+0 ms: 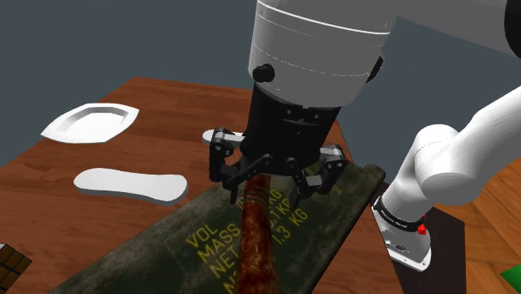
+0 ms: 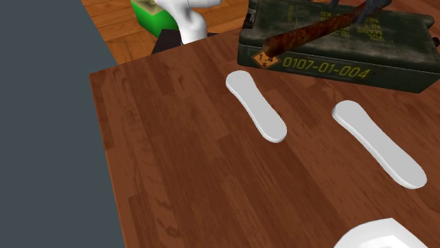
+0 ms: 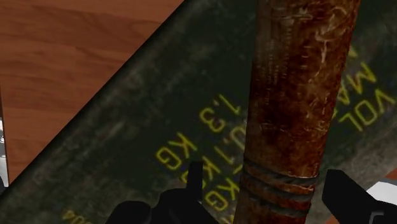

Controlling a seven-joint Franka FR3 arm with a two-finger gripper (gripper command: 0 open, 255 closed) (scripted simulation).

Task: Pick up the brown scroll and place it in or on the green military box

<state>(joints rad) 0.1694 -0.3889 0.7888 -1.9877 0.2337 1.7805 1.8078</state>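
Note:
The brown scroll lies diagonally on the lid of the green military box, which carries yellow lettering. In the second exterior view one end of the scroll juts just past the box's edge. My gripper hangs directly over the scroll's far end, open. In the wrist view the scroll runs between the fingers. A gap shows on each side, so the fingers do not touch it. The box lid lies under it.
Two flat white oblong pieces lie on the wooden table beside the box. A white dish sits farther off, a dark chocolate bar near the table's corner. The robot stand is at the shoulder view's right.

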